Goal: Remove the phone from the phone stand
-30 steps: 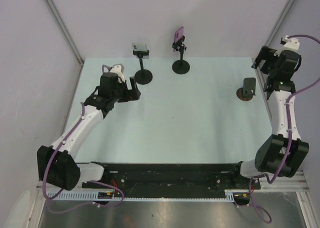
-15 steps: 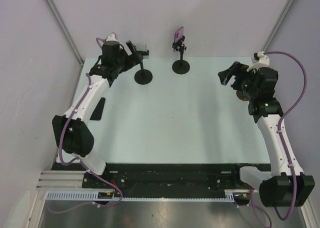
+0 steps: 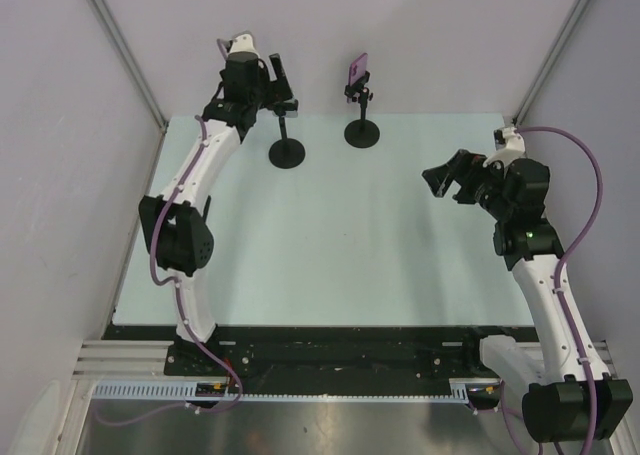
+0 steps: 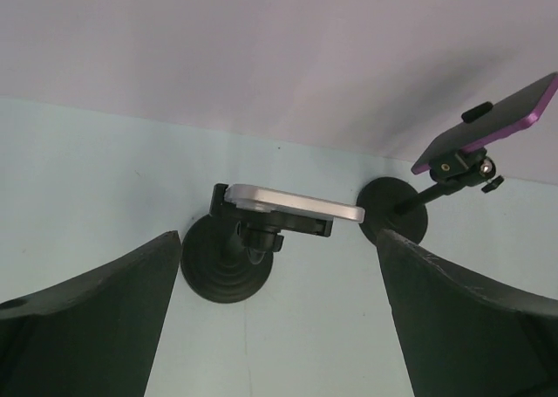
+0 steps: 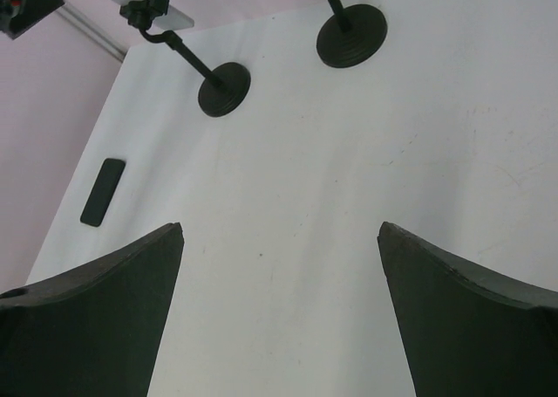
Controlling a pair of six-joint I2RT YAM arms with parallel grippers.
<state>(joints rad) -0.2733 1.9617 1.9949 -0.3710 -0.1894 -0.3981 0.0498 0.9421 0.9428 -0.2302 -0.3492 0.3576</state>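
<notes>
From above, the left tool (image 3: 278, 85) hangs at the head of the left-hand phone stand (image 3: 287, 152), lined up for a grab. The right tool (image 3: 442, 176) hovers well apart over the bench (image 3: 330, 235), out of the way.

Left wrist: its fingers (image 4: 87, 314) are spread wide, gripping nothing. The silver phone (image 4: 292, 207) sits clamped flat on the stand between them.

Right wrist: jaws spread, empty. A dark slab (image 5: 103, 192) lies flat, possibly another phone.

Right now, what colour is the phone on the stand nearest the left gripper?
The phone is silver-white; the left wrist view shows it best.
</notes>
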